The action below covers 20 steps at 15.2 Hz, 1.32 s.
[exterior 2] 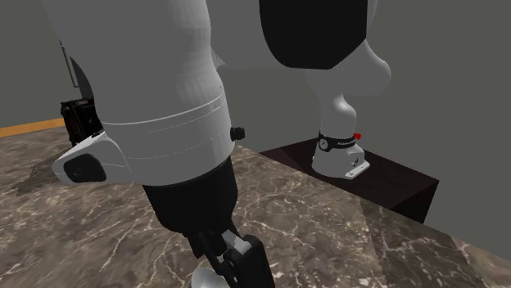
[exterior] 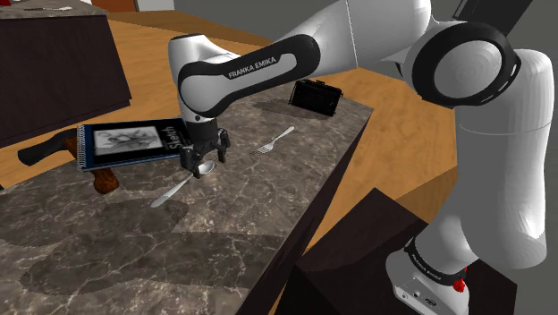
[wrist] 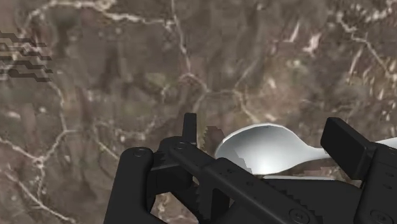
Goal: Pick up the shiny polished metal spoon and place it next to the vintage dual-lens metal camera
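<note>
Claw (exterior: 204,161) low over brown marbled desk (exterior: 232,237), spread wide, straddling bowl end of shiny silver spoon (exterior: 172,192). In wrist view, spoon bowl sits hollow side up between the two black fingers (wrist: 343,141). Thin gap between bowl rim and one finger, neck passing behind the other. No clasp visible, spoon not held.

Spoon flat on desk, handle running out from under claw toward shoulder view's lower left.

Silver fork (exterior: 273,140) lying on desk a little to shoulder view's right of claw, apart from spoon. Black boxy camera (exterior: 316,96) farther back near desk's far corner, beyond fork, well apart from spoon.

Blue-edged sketchbook (exterior: 125,143) with grey drawing on cover just beside claw on shoulder view's left, near spoon bowl, not touching it. Long dark object (exterior: 49,148) sticking out past sketchbook's far left edge, kind unclear. Reddish-brown piece (exterior: 105,182) at sketchbook's near corner.

Dark stand (exterior: 376,259) at shoulder view's lower right, white arm rising from it and reaching left over desk. Wooden floor (exterior: 393,116) beyond desk edge.
</note>
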Each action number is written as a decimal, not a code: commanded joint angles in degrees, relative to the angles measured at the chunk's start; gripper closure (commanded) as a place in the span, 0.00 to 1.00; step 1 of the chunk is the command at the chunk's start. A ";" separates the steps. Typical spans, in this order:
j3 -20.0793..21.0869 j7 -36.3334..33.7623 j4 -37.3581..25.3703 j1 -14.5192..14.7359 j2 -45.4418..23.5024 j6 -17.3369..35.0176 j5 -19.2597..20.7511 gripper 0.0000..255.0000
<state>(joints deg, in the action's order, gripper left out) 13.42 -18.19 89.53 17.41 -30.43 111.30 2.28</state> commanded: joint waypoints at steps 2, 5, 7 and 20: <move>0.00 0.00 0.01 0.00 0.00 0.01 0.00 0.00; 0.00 0.00 0.01 0.00 0.00 0.01 0.00 1.00; 0.00 0.00 0.01 0.00 0.00 0.01 0.00 1.00; 0.27 -0.02 -2.95 -0.10 2.16 -5.07 -0.45 1.00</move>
<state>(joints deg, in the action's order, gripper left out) 13.66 -18.23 86.84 17.35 -28.60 106.85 1.90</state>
